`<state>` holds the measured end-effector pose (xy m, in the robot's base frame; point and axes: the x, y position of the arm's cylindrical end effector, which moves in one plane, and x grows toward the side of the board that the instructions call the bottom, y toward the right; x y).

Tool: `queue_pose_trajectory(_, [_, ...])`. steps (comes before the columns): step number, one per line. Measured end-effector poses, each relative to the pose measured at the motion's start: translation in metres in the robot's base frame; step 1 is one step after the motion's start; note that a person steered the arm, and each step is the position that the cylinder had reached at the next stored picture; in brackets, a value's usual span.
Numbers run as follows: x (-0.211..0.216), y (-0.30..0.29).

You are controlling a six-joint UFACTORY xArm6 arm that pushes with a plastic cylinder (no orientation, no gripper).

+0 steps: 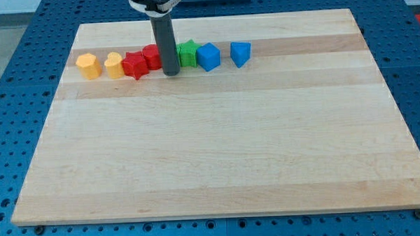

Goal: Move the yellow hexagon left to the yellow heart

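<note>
The yellow hexagon sits near the board's top left. The yellow heart is just to its right, with a small gap between them. My tip rests on the board further right. It stands in the middle of the row of blocks, between a red block and a green block, well apart from both yellow blocks.
A red star touches the yellow heart's right side. Right of the green block are a blue block and another blue block. The wooden board lies on a blue perforated table.
</note>
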<state>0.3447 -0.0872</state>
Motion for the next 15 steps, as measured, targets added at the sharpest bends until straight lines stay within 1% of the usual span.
queue_pose_trajectory(1, [0.000, 0.000])
queue_pose_trajectory(2, [0.041, 0.002])
queue_pose_trajectory(3, [0.050, -0.025])
queue_pose_trajectory(4, [0.041, -0.056])
queue_pose_trajectory(6, [0.009, -0.057])
queue_pose_trajectory(7, [0.005, -0.057])
queue_pose_trajectory(8, [0.013, -0.057])
queue_pose_trajectory(9, [0.032, -0.063])
queue_pose_trajectory(10, [0.023, -0.080])
queue_pose_trajectory(11, [0.001, -0.083])
queue_pose_trajectory(12, [-0.001, -0.083])
queue_pose_trajectory(13, [0.030, -0.083])
queue_pose_trajectory(14, [0.040, -0.101])
queue_pose_trajectory(15, [0.020, -0.115])
